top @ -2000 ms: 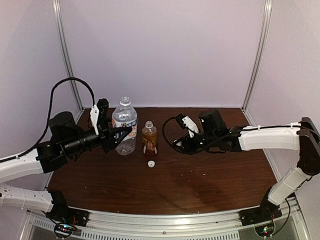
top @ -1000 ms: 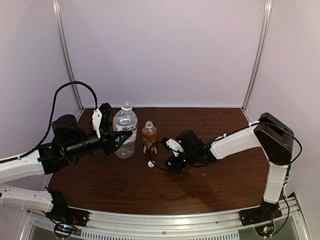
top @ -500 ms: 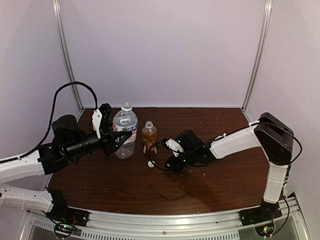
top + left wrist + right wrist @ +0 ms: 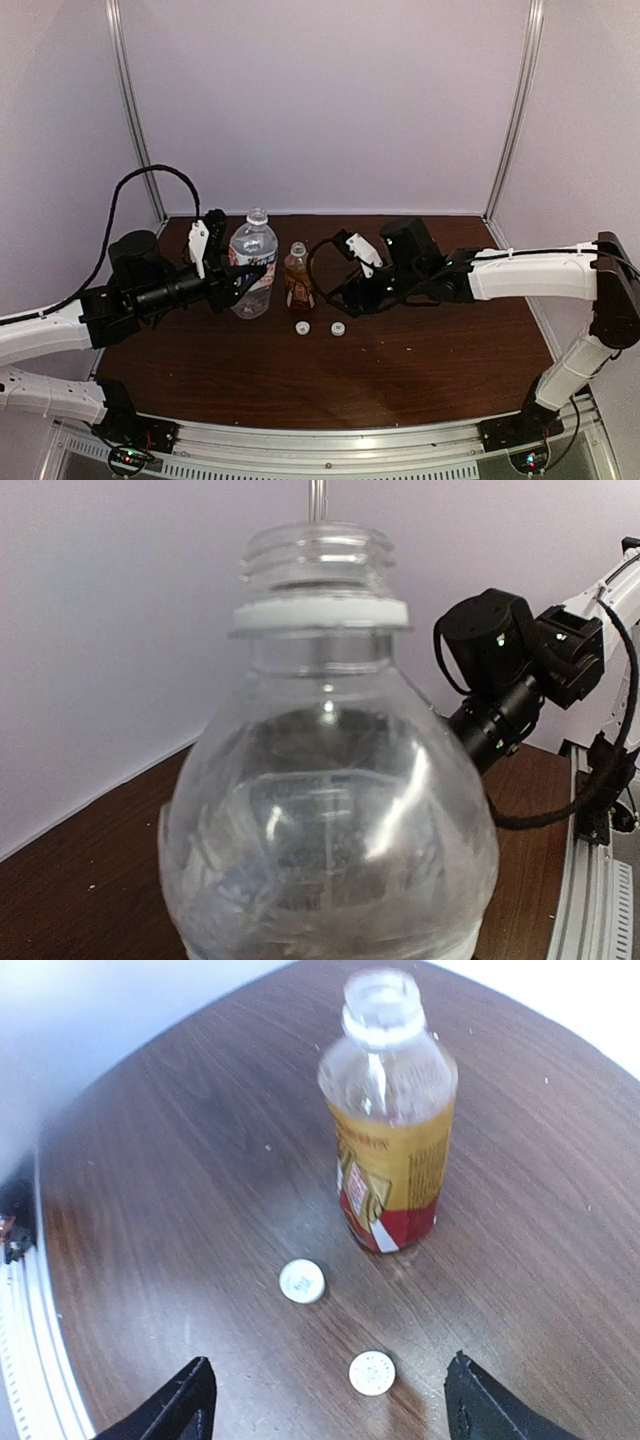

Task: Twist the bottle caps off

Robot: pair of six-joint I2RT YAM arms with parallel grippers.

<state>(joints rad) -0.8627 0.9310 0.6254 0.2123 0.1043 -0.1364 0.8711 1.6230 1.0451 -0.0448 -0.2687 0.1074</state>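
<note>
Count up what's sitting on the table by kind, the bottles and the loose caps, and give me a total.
Bottles: 2, the clear bottle and the amber bottle, both uncapped.
Loose white caps: 2, the left cap and the right cap.
Total: 4.

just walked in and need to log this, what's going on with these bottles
Two robot arms are unscrewing bottle caps, and that part looks done. A white cap and a second cap lie on the table beside the brown bottle, whose neck is open. The clear bottle is open too. The left tool sits against the clear bottle; whether it grips it I cannot tell. The right tool is open and empty, hovering near the caps.
</note>
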